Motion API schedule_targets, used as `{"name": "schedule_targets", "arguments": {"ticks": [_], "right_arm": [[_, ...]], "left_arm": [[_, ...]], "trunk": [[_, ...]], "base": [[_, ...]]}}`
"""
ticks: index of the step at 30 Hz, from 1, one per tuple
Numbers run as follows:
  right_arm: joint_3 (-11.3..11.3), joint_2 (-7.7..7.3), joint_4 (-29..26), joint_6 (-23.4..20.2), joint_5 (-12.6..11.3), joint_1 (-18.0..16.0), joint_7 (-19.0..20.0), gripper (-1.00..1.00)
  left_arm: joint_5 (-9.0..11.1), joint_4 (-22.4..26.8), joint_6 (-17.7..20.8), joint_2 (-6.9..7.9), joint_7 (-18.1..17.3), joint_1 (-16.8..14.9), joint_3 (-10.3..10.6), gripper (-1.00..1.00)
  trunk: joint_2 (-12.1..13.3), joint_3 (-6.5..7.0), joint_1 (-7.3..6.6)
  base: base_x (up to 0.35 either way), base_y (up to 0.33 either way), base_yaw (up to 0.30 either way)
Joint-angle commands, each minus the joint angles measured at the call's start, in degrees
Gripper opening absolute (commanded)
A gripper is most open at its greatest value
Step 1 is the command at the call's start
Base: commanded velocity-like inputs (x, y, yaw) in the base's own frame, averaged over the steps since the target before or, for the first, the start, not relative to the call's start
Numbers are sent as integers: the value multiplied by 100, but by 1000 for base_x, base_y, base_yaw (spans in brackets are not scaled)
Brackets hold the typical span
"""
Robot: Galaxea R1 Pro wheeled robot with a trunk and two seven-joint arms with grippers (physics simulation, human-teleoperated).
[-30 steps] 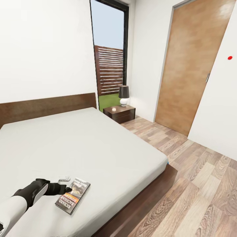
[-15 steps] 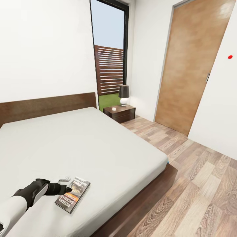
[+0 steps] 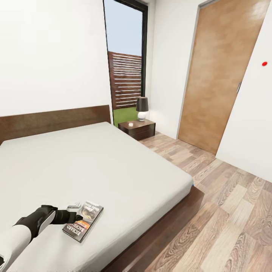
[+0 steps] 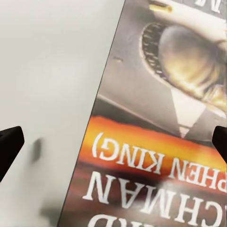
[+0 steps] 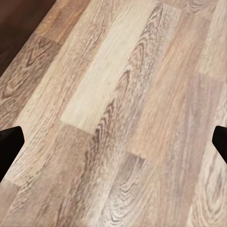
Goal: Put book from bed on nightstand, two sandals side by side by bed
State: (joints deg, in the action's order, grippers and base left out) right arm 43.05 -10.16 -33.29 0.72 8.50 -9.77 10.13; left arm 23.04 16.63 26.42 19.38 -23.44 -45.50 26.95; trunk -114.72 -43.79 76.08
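Left hand [image 3: 77, 217], black and at the end of a white forearm, reaching low over the mattress near the foot corner of the bed [image 3: 113, 166], fingertips at the left edge of the book [image 3: 83, 221]. Fingers spread wide in the left wrist view, one dark tip [image 4: 9, 146] over bare mattress, the other [image 4: 220, 142] over the cover, with nothing gripped between them. Book [image 4: 161, 132] flat on the pale sheet, orange band and white lettering plain to read, greyish picture beyond. Small pale object [image 3: 74, 206] just beside the book's far corner, too small to identify. Right hand [image 5: 113, 142] open as well, dark fingertips far apart above the wood-plank floor [image 5: 118, 118]. Further out, dark headboard against the white wall, then the nightstand [image 3: 137, 129] at the bed's far right corner, carrying a black-shaded lamp [image 3: 142, 108]. Behind it, tall dark-framed window [image 3: 125, 60] showing slatted fence and grass. Wooden door [image 3: 215, 75] on the right wall.
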Motion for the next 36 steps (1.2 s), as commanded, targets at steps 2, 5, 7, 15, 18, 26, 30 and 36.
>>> {"name": "schedule_targets", "arguments": {"ticks": [2,5,7,15,18,26,30,36], "right_arm": [[47,5,-2,6,58,-8,52,100],[46,5,0,7,58,-8,51,100],[46,5,0,7,57,-8,51,100],[45,5,-1,7,59,-8,51,100],[45,5,-1,7,59,-8,50,100],[50,5,-2,16,56,-8,54,100],[52,5,-2,79,54,-8,55,100],[54,5,-2,178,55,-8,57,100]], "left_arm": [[34,8,35,5,-3,-3,21,100],[34,12,37,5,-4,-3,21,100],[34,14,35,4,-6,-3,21,100],[35,16,38,4,-11,-3,21,100],[35,16,38,4,-11,-3,21,100],[34,16,35,4,-12,-2,21,100],[34,16,32,4,-12,-3,21,100],[34,16,30,4,-10,-3,21,100]], "trunk": [[-44,-24,22],[-44,-24,22],[-44,-24,22],[-44,-24,22],[-44,-24,22],[-124,-60,66],[-165,-78,88],[-165,-78,88]], "base": [[0,0,0],[0,0,0],[0,0,0],[0,0,0],[0,0,0],[0,0,0],[0,0,0],[0,0,0]]}}
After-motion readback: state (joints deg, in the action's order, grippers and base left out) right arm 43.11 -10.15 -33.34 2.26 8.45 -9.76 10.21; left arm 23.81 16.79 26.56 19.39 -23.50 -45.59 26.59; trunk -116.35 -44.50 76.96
